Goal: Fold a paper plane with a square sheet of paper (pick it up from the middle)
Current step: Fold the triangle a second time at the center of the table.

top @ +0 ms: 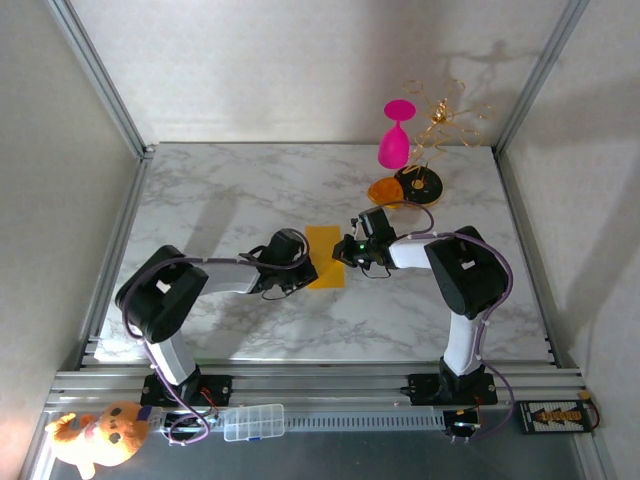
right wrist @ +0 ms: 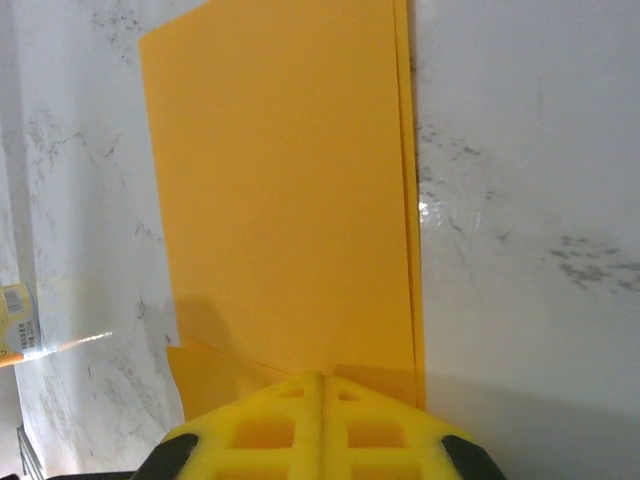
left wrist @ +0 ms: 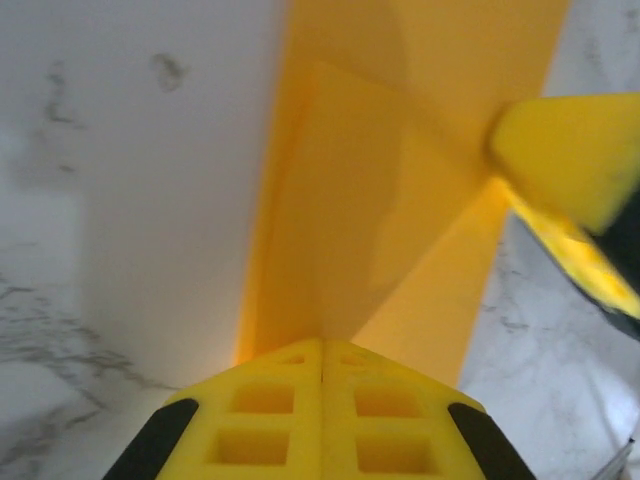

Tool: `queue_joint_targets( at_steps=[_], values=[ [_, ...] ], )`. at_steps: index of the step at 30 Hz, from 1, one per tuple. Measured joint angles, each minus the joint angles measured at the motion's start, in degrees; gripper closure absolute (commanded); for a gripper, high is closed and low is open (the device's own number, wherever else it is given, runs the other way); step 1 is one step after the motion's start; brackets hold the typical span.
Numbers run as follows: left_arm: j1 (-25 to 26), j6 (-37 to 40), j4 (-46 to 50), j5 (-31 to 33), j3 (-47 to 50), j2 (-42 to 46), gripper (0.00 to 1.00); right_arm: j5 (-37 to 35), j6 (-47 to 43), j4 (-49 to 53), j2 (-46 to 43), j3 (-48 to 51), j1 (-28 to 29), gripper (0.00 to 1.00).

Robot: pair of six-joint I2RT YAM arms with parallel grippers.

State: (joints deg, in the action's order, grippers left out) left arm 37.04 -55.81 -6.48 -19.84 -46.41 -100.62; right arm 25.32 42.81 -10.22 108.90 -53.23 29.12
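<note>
The square sheet of paper lies on the marble table as a yellow-orange folded rectangle, its layered edges showing along one side. A folded corner flap lies near the tips and peeks out at the lower left. My left gripper is shut, its tips resting on the sheet's near edge. From the other side, my right gripper is also shut, with its tips on the paper. One right finger shows blurred in the left wrist view. No paper plane shape has formed.
A pink goblet, a gold wire stand and an orange-and-black disc stand at the back right. A clear plastic box and a plush toy sit on the front rail. Grey walls and aluminium posts enclose the table.
</note>
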Motion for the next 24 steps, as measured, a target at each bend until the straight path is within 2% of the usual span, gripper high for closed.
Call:
queue_joint_targets(
  at_steps=[7, 16, 24],
  values=[
    [0.0, 0.0, 0.13, 0.39, 0.0, -0.11, 1.0, -1.2, -0.9, 3.21, -4.09, -0.55, 0.59, 0.96],
    [0.0, 0.04, 0.13, 0.35, -0.07, -0.26, 1.0, -2.14, -0.85, 4.09, -3.61, -1.44, 6.84, 0.97],
    [0.0, 0.04, 0.26, 0.37, -0.09, -0.28, 1.0, -2.12, 0.26, 4.72, -0.68, -1.44, 4.9, 0.98]
  ],
)
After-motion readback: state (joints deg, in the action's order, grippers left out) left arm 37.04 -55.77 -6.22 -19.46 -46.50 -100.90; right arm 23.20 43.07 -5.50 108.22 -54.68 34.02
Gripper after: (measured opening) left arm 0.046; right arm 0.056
